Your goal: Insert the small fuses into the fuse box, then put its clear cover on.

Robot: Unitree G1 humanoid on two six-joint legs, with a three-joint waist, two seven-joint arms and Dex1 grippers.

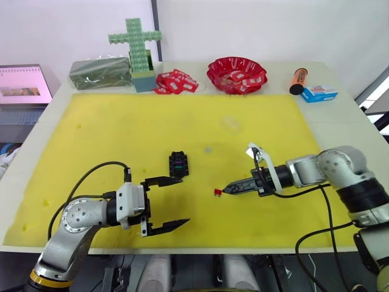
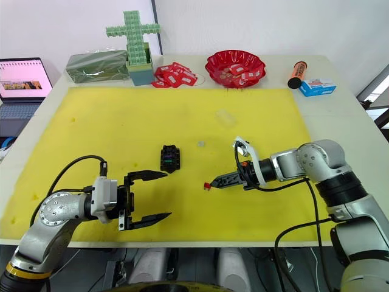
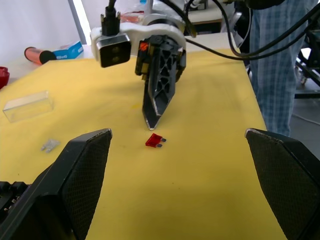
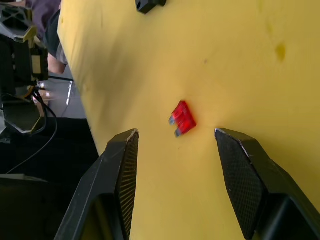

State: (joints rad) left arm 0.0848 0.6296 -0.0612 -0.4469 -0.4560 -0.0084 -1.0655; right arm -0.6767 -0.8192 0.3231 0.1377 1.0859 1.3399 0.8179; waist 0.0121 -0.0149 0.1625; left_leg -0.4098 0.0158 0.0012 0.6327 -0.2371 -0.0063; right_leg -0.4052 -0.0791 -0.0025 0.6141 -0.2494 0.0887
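The black fuse box (image 1: 178, 164) stands on the yellow mat (image 1: 121, 128), with small coloured specks showing in its top. A red fuse (image 1: 217, 192) lies flat to its right. My right gripper (image 1: 228, 189) is open and low over the mat, its fingertips (image 4: 131, 137) just short of the red fuse (image 4: 182, 118) on either side. My left gripper (image 1: 184, 201) is wide open in front of the fuse box, with nothing in it. Pale fuses (image 3: 49, 145) lie near the mat's centre. Farther back lies the clear cover (image 1: 231, 123).
Along the table's back edge are a dark green box (image 1: 100, 73), a green block cross (image 1: 136, 45), red-white packets (image 1: 176, 82), a red bowl (image 1: 236, 74), an orange tube (image 1: 297, 80) and a blue box (image 1: 318, 93). A laptop (image 1: 24, 91) sits at the left. A person (image 3: 280, 65) stands at the table's right side.
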